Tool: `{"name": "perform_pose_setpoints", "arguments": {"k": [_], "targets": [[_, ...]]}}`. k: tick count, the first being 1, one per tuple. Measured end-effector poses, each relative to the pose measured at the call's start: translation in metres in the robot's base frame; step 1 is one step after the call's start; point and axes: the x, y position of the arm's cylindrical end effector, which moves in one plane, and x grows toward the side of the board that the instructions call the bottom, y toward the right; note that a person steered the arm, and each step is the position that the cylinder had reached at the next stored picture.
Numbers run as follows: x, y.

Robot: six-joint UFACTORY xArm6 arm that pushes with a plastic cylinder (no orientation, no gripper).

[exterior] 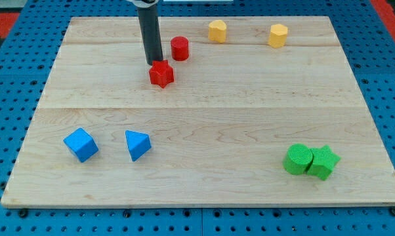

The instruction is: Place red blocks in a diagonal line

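A red star-shaped block point(161, 73) lies on the wooden board point(204, 111) in the upper left part. A red cylinder point(179, 48) stands just above and to its right, a small gap between them. The dark rod comes down from the view's top, and my tip point(155, 63) ends at the red star's upper left edge, touching it or very nearly so. The cylinder is a little to the right of the rod.
Two yellow blocks point(217, 31) point(278, 35) sit near the top edge. A blue cube point(81, 145) and a blue triangular block point(137, 144) lie at lower left. A green cylinder point(297, 159) and a green star point(323, 162) touch at lower right.
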Motion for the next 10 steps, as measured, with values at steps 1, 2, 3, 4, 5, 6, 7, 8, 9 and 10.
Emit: {"name": "perform_pose_setpoints", "arguments": {"k": [1,2,3,4,5,6,7,8,9,10], "targets": [[0.019,-0.022],[0.029,-0.042],[0.037,0.003],[0.061,0.049],[0.091,0.063],[0.114,0.072],[0.104,0.072],[0.098,0.055],[0.079,0.047],[0.077,0.093]]}}
